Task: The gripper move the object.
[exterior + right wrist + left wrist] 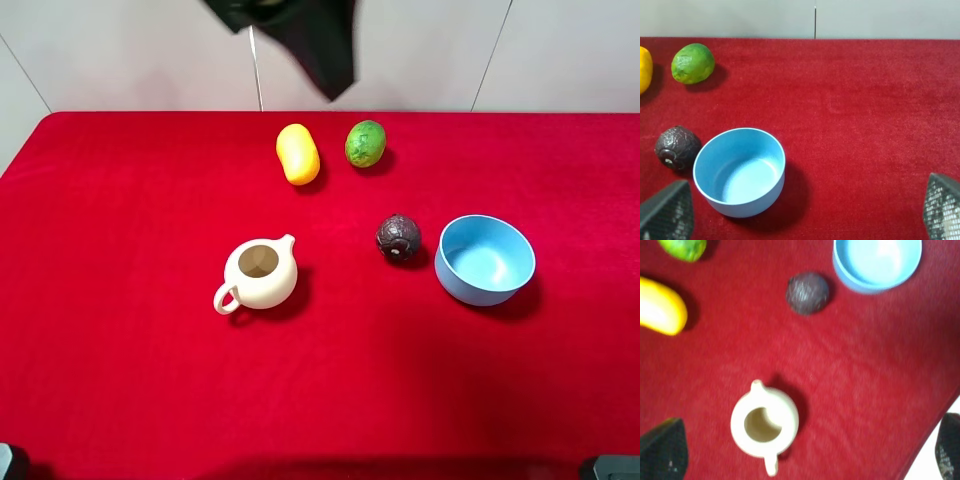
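On the red bench (120,380) we see the dark fruit (398,238), rough-skinned with a pale spot, lying just beside the blue bowl (485,259), on the side of the bowl facing the cream teapot (258,275); from above a thin strip of red shows between fruit and bowl, so they look apart. Toward the wall, the yellow mango (298,153) and the green fruit (366,143) lie near each other, well apart from the dark fruit. Our left hand (805,452) hangs above the bench with its two dark fingertips spread wide at the edges of its wrist view, the open-topped teapot between them below and nothing held; the dark fruit sits farther out in that view, next to the bowl. Our right hand (805,212) is likewise spread wide, its mesh-textured fingertips (667,212) at either lower corner of its view, the empty bowl and the dark fruit lying ahead of it, untouched. From the high camera only a black part of an arm (300,30) shows at the top edge, above the mango.
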`<state>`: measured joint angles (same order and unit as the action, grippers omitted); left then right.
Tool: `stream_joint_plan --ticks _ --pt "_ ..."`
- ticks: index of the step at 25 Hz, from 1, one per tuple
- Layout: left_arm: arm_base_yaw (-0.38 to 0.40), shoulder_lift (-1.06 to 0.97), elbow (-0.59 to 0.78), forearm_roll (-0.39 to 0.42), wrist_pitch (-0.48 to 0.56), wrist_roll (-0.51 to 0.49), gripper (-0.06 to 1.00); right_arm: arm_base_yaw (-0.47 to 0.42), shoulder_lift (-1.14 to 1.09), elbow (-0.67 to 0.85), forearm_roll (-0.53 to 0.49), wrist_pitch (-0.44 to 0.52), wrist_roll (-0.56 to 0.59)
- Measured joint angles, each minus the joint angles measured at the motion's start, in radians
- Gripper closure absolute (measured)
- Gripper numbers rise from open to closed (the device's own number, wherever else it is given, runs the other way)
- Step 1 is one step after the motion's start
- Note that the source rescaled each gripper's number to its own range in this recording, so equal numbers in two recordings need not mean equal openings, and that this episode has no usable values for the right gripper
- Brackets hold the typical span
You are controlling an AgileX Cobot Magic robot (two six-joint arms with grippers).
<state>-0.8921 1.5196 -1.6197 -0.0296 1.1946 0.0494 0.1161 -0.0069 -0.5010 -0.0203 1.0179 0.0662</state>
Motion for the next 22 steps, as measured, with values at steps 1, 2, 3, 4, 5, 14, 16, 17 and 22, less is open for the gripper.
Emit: stream_joint_plan --ticks 1,2,3,4,5,14,16,17,22 --pt "0.0 -0.033 0.029 0.006 0.0 0.001 -0.06 0.0 0.0 0.0 0.0 0.0 0.0" --pt "0.0 -0.065 0.056 0.013 0.0 0.002 -0.06 0.0 0.0 0.0 0.0 0.0 0.0" --pt "0.0 -0.092 0.077 0.017 0.0 0.002 -0.06 0.0 0.0 0.0 0.0 0.0 0.0" --pt "0.0 -0.122 0.1 0.021 0.0 0.002 -0.06 0.0 0.0 0.0 0.0 0.0 0.0" --pt "0.0 -0.151 0.123 0.021 0.0 0.002 -0.06 0.0 0.0 0.0 0.0 0.0 0.0" --pt "0.0 -0.356 0.305 0.03 0.0 0.002 -0.06 0.0 0.0 0.0 0.0 0.001 0.0" --pt "0.0 -0.399 0.347 0.03 0.0 0.002 -0.06 0.0 0.0 0.0 0.0 0.001 0.0" --pt "0.0 -0.418 0.363 0.036 0.0 0.002 -0.06 0.0 0.0 0.0 0.0 0.001 0.0" --pt "0.0 -0.529 0.454 0.053 0.0 0.001 -0.06 0.0 0.0 0.0 0.0 0.001 0.0"
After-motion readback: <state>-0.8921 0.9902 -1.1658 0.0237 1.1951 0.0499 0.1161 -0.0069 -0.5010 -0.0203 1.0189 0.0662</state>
